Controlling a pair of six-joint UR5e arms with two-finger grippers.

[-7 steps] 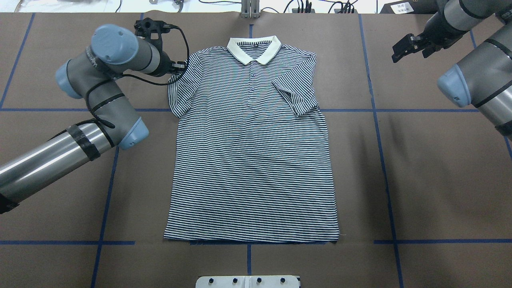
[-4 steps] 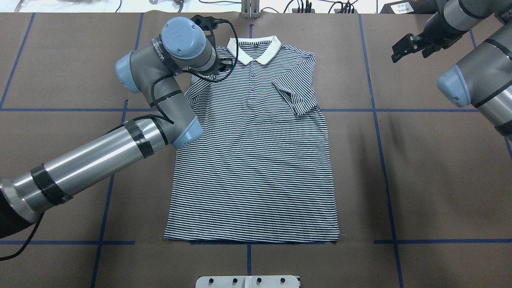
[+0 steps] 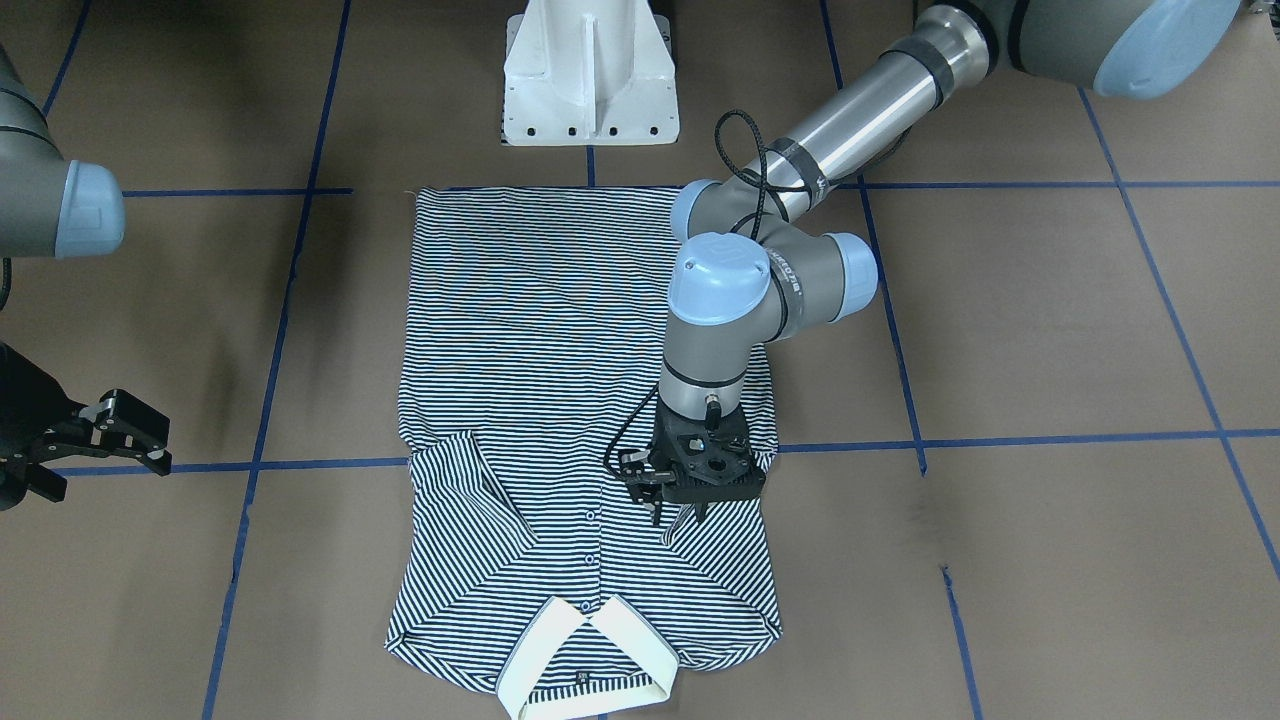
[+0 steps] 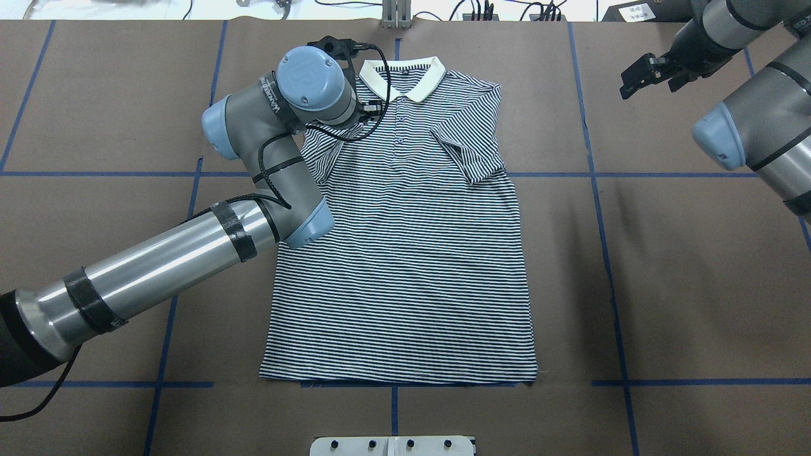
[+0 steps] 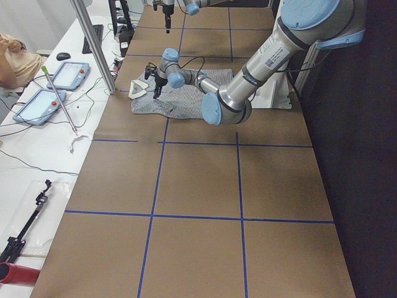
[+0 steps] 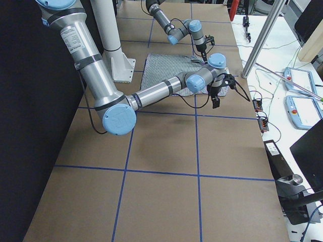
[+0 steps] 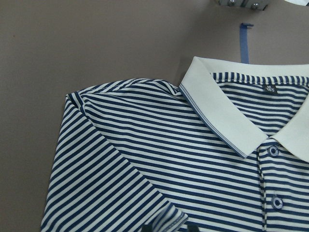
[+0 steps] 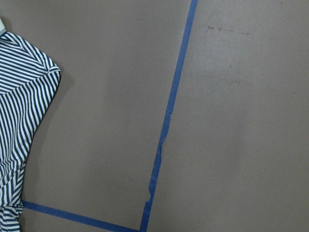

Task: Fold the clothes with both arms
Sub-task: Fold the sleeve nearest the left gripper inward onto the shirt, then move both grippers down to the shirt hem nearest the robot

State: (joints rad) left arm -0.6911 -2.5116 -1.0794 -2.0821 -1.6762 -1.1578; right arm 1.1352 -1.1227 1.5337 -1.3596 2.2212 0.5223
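The striped polo shirt (image 4: pixel 405 253) lies flat, face up, on the brown table, with its cream collar (image 4: pixel 405 79) at the far edge. Its sleeve (image 4: pixel 466 149) on my right side lies folded in over the chest. My left gripper (image 3: pixel 680 515) points straight down over the other shoulder, opening at that sleeve's hem, which lies drawn in over the chest beside the button placket. The left wrist view shows the collar (image 7: pixel 227 116) and the sleeve hem (image 7: pixel 164 220) at its bottom edge. My right gripper (image 4: pixel 633 79) hangs open above bare table, off the shirt's far right corner.
Blue tape lines (image 4: pixel 595 190) mark a grid on the table. The white pedestal base (image 3: pixel 590 80) stands just past the shirt's hem. A metal post (image 5: pixel 93 43), tablets and cables sit on the bench beyond the collar side, where a person's hand (image 5: pixel 12 59) shows.
My left arm moved a short way right, carrying the left sleeve further in over the chest. The right arm has stayed still.
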